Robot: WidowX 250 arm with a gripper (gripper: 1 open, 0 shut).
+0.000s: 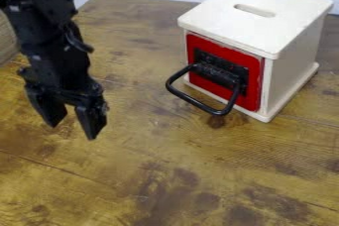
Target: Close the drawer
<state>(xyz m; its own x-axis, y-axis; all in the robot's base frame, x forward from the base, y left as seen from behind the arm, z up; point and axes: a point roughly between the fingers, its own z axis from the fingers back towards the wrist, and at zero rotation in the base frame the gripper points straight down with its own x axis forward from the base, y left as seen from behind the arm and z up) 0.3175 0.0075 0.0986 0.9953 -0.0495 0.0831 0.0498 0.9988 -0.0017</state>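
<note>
Red-fronted drawer [228, 71] set in a pale wooden box [259, 34] with a slotted top, standing on a worn wooden table [172, 170]. Taking the box as landmark: the drawer occupies its left-facing front, and a large black wire loop handle [199, 91] projects from that front toward the lower left, its far bar resting near the tabletop. The drawer front appears close to flush with the box frame; how far it stands out cannot be told from this view.

Black gripper [69, 111], well apart from the box and to its left, points downward with its two fingers spread and nothing between them; the fingertips hang just above the table. The drawer thus lies to the gripper's right and slightly farther back, with the loop handle as the nearest part of it.

Judged relation for the coming move: the drawer's sliding axis runs from the handle into the box, so a push should come along that line, against the red front or the handle. Bare table lies between gripper and handle, leaving free room to approach. The box's right side sits near the frame edge; a hard push could slide the whole box.
</note>
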